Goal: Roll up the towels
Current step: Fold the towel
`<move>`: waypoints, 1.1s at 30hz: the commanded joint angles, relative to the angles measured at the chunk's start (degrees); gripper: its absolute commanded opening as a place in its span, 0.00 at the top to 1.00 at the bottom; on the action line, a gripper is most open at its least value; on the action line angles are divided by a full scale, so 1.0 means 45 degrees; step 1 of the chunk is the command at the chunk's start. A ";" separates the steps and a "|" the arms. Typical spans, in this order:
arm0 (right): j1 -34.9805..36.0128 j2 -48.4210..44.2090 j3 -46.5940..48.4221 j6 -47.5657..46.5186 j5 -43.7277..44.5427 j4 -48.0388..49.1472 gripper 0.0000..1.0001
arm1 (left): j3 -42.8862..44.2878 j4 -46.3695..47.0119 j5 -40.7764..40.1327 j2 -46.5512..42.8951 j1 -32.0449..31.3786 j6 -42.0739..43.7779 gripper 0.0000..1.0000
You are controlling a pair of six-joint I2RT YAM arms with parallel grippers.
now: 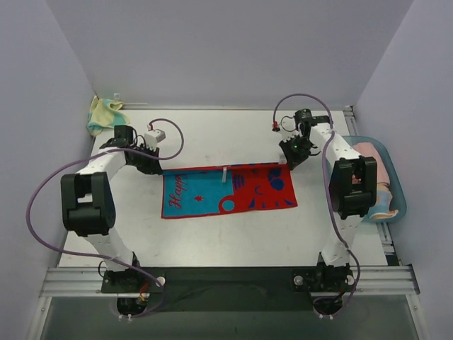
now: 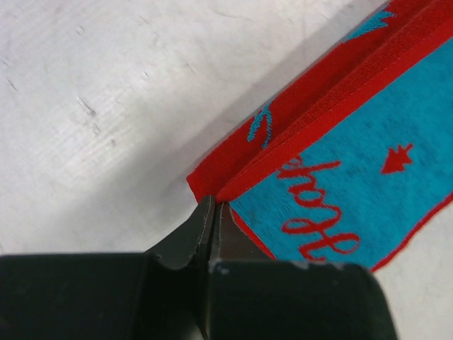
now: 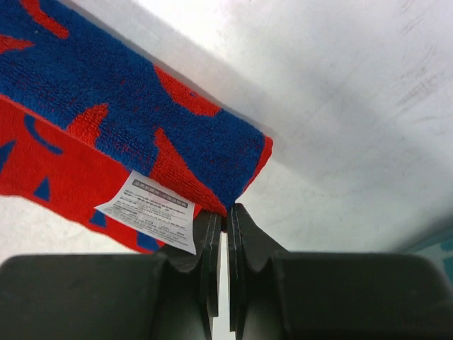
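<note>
We see the red towel (image 1: pixel 226 190) spread across the middle of the table (image 1: pixel 212 241), its far edge turned over into a narrow fold. Our left gripper (image 2: pixel 214 205) has its jaws clenched on the fold's left end. Our right gripper (image 3: pixel 226 211) nips the fold's right end in the same way. The yellow towel (image 1: pixel 102 113) lies bunched at the far left corner, and the tray (image 1: pixel 400 195) sits at the right edge.

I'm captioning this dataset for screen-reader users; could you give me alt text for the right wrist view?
The right gripper, shut, pinches the folded-over corner of a red and blue towel lying on a white table. A white care label hangs from the towel beside the gripper.
</note>
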 commanded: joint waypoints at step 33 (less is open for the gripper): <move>0.0485 -0.1197 -0.4095 -0.2247 0.1302 -0.1451 0.93 | -0.3744 -0.2009 -0.1923 -0.2268 -0.1766 0.2453 1.00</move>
